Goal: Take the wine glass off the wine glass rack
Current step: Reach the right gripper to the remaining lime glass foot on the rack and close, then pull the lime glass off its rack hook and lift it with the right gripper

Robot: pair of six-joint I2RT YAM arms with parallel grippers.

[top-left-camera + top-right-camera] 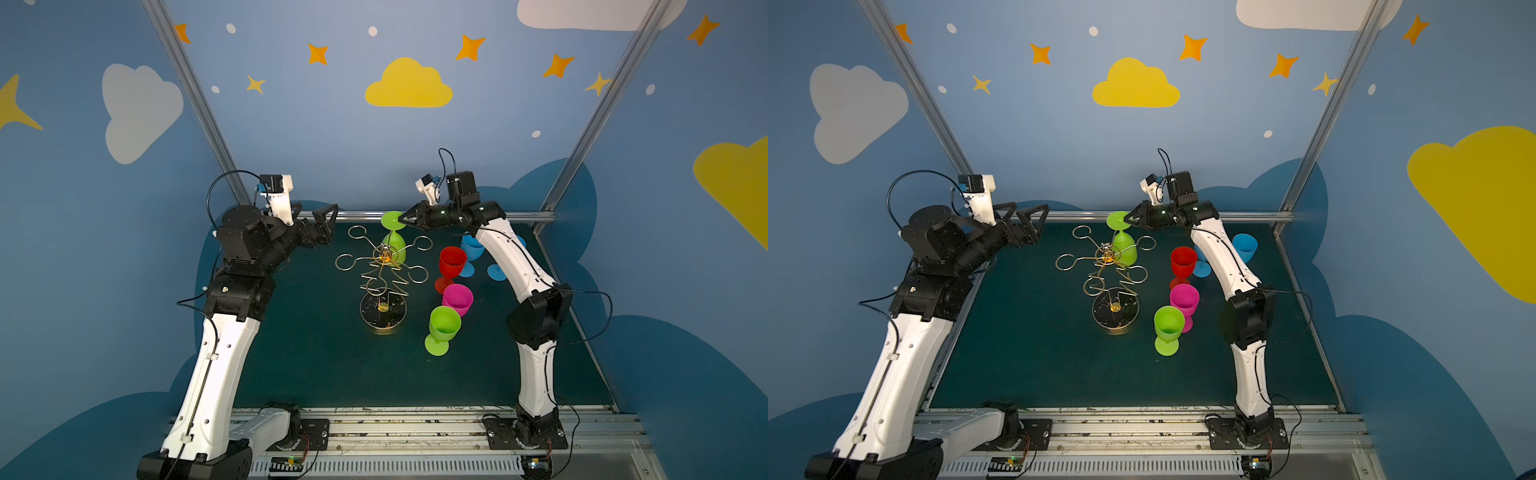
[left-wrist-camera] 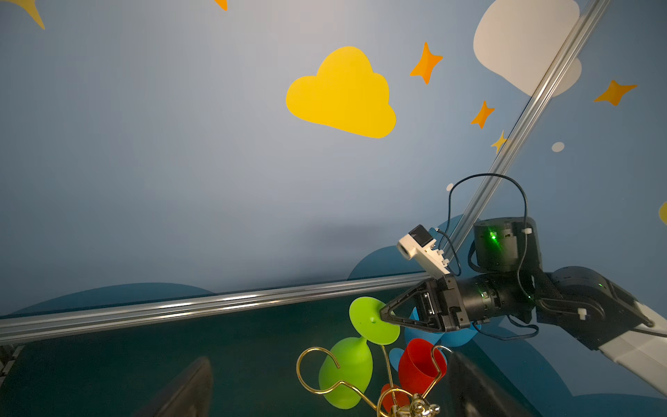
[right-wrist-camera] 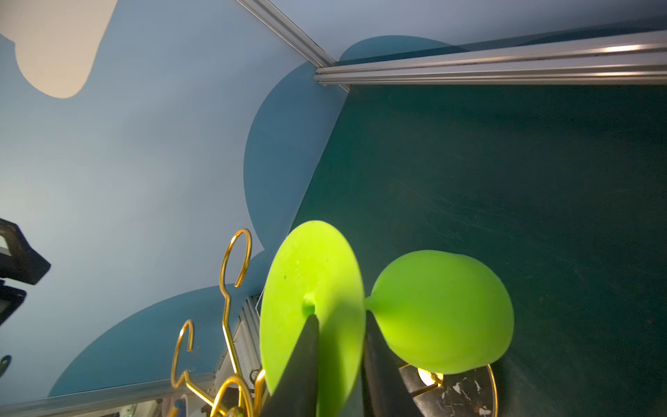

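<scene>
The right arm rises from its mount at the near edge, bends at the elbow and reaches to the far rail (image 1: 498,216). There the wrist turns inward, so the right gripper (image 1: 402,219) tilts somewhat down and points left. Its fingers (image 3: 306,361) are clamped on the round foot of the wine glass (image 1: 395,249) — one on the foot's flat face, the other on the stem side, as the right wrist view shows.

The left arm climbs from the near left corner with its elbow high. The left gripper (image 1: 328,225) hangs above the far left of the counter (image 1: 291,353), aimed right toward the wine glass rack (image 1: 384,282) but apart from it, with its fingers spread wide.

The green wine glass hangs bowl-down at the far side of the rack, tilted, its foot uppermost. A gold wire arm crosses the bowl in both top views; whether the stem sits inside its loop I cannot tell. It is the only glass on the rack, which stands upright on its round dark base.

Right of the rack, other glasses stand upright on the counter with their mouths up — a red glass (image 1: 452,261), a pink glass (image 1: 457,299) and a second green glass (image 1: 444,324) in a line toward the near edge. A blue glass (image 1: 471,248) stands behind the red one. A second blue one (image 1: 1245,247) is partly hidden by the right forearm.
</scene>
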